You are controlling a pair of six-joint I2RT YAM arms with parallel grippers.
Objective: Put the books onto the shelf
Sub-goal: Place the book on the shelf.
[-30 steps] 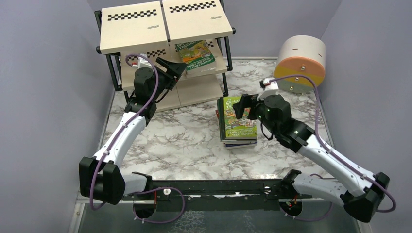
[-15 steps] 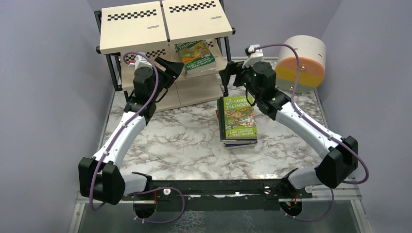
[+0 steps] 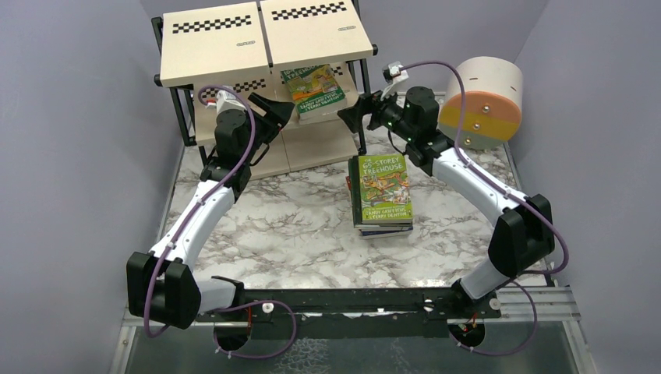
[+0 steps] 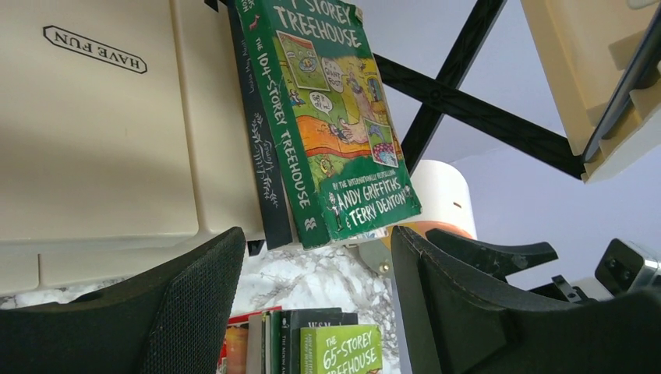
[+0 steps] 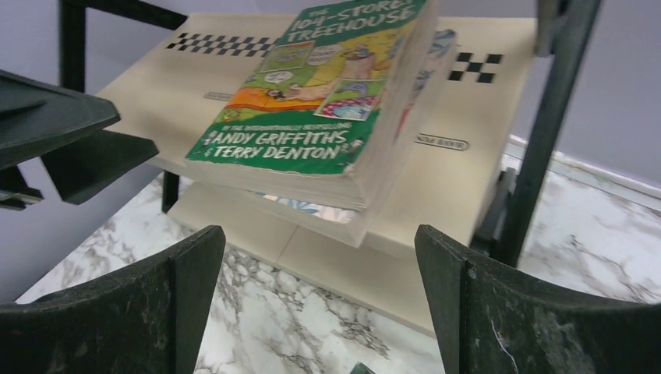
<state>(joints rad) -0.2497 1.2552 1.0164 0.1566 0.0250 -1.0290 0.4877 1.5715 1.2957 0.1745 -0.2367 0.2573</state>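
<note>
Right hand (image 3: 348,117) reached shelf (image 3: 234,47), book (image 3: 313,87) jutting lengthwise

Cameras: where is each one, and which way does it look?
Top external: high above, looking down at the table, shelf and book stack; both arms show.
Left wrist: on the left arm, facing the green Treehouse book on the shelf; left end effector shows.
Right wrist: facing that book from the other side; right end effector shows.
Shared: both wrist views see that book.
</note>
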